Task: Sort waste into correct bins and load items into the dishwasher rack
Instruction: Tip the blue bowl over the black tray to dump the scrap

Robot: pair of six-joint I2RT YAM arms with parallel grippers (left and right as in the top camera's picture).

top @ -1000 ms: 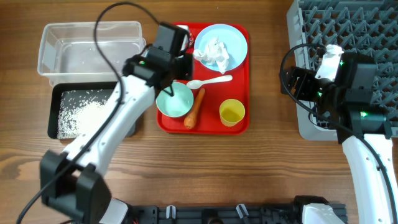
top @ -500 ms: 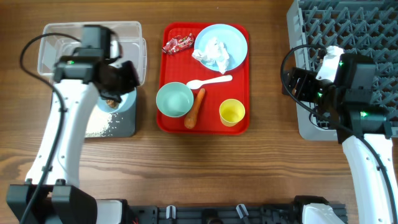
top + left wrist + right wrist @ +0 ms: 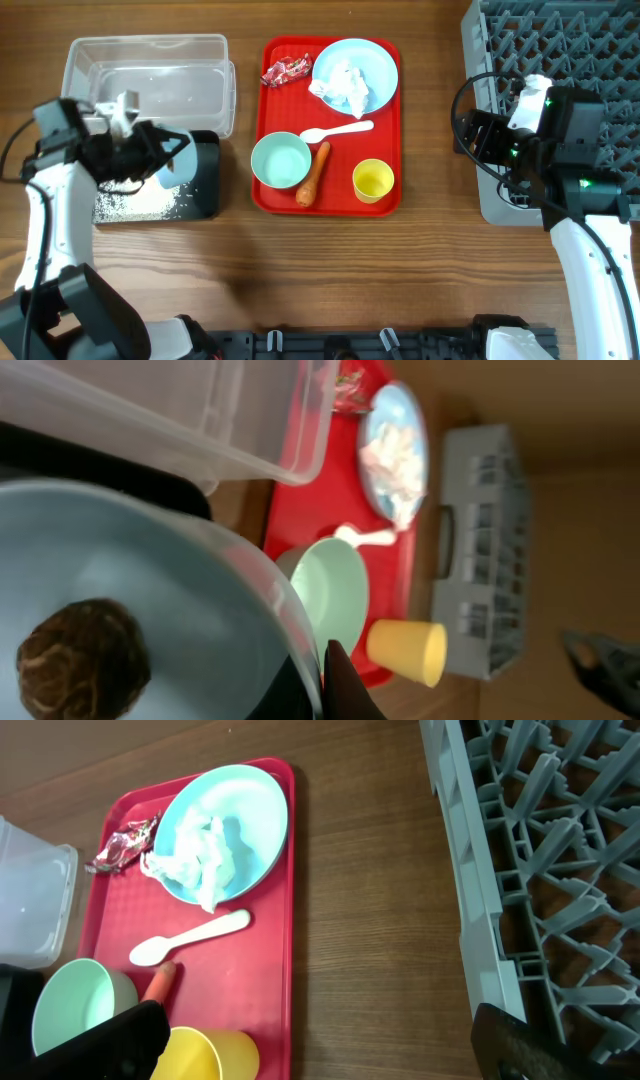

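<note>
L end effector (image 3: 318, 685): clamping shut on rim of bowl (image 3: 120, 580), holding it tilted over black bin (image 3: 205, 190).
Lump (image 3: 80, 660): brown, sitting inside held bowl.
Black bin: lying at left of surface (image 3: 430, 260), w/ rice (image 3: 130, 203) lying in it.
Clear bin (image 3: 150, 80): sitting just beyond black bin, edges abt touching.
R end effector (image 3: 320, 1020): jaws standing wide apart, gripping nothing, hovering by rack's left edge.
Rack (image 3: 560, 60): grey, sitting at far right of surface.
Tray (image 3: 385, 120): red, lying betw. bins and rack.
Plate (image 3: 375, 62): resting at tray's far right, w/ tissue (image 3: 343, 85) lying on it.
Wrapper (image 3: 285, 70): lying at tray's far left, just beside plate.
Spoon (image 3: 335, 130): lying mid-tray, betw. plate and 2nd bowl.
2nd bowl (image 3: 280, 160): sitting upright at tray's near left.
Carrot (image 3: 315, 172): lying along 2nd bowl's right side, touching it.
Cup (image 3: 373, 180): yellow, standing upright at tray's near right, apart from carrot.
</note>
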